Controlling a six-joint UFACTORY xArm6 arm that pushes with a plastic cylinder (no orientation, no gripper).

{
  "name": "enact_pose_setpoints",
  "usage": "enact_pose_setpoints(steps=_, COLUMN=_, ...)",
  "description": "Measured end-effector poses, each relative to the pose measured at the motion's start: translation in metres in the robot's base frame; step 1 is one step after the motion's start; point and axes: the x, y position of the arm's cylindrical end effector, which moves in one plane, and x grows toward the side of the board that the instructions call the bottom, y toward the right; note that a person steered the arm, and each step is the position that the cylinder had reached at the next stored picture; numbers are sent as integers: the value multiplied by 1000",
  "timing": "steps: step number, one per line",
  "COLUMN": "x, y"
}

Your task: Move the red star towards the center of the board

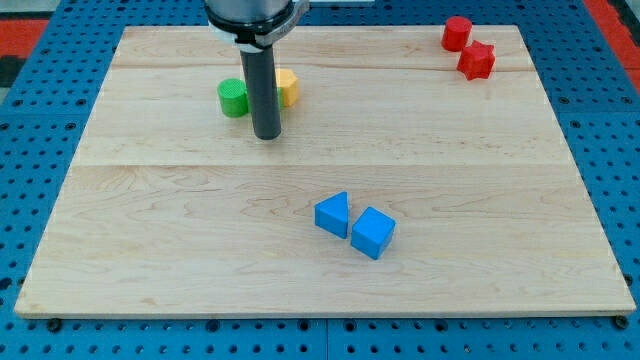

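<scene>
The red star [477, 61] lies near the board's top right corner, just below and to the right of a red cylinder [457, 33]; the two look close or touching. My tip [266, 136] rests on the board in the upper left part, far to the left of the red star. It stands just below a green cylinder [233, 97] and a yellow block [288, 87], whose shape the rod partly hides.
A blue triangular block [333, 214] and a blue cube [373, 232] sit side by side below the middle of the wooden board [500, 200]. A blue pegboard [610, 120] surrounds the board.
</scene>
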Motion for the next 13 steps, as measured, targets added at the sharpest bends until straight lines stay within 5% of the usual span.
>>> enact_pose_setpoints(steps=4, x=6, y=77)
enact_pose_setpoints(steps=9, x=-209, y=99)
enact_pose_setpoints(steps=13, x=-192, y=131)
